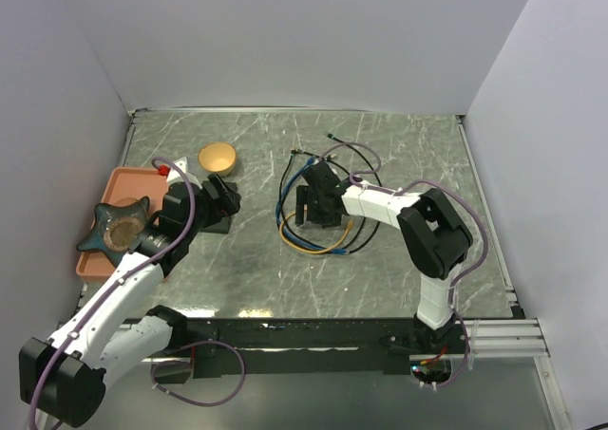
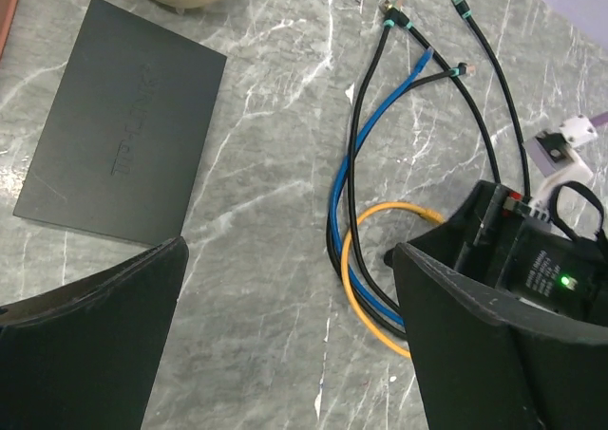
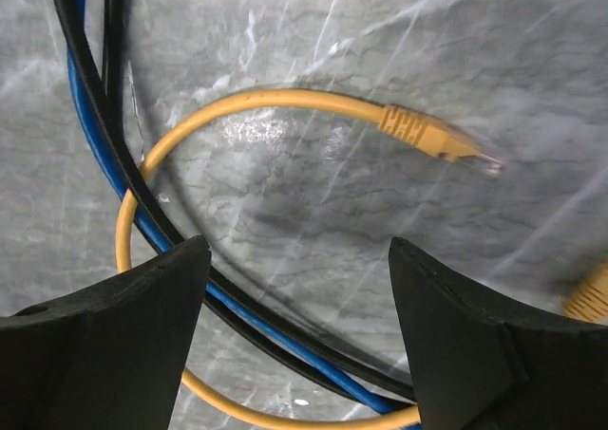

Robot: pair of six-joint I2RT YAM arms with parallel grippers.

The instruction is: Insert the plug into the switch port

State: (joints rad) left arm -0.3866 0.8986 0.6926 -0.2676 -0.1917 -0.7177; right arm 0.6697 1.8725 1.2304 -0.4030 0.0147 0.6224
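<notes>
1. Grey marbled table [image 1: 285, 288] is being enclosed by plain white walls, and it is being reached over by both arms from the near edge.
2. The switch [image 2: 123, 126] is being shown lying flat on the table, just beside the yellow bowl [image 1: 218, 157] and near the orange tray [image 1: 128, 178]; its sockets cannot be made out.
3. The left gripper [image 2: 290, 259] is being held over the table near the switch's closest edge, its fingers spread wide with nothing between them.
4. A tangle of blue, black and yellow cables [image 2: 340, 231] is being shown mid-table, apart from the switch.
5. The right gripper [image 3: 296, 259] is being held low over that tangle, jaws parted and empty.
6. The yellow plug [image 3: 437, 140] is being shown resting on the table just beyond the right fingers, untouched.
</notes>
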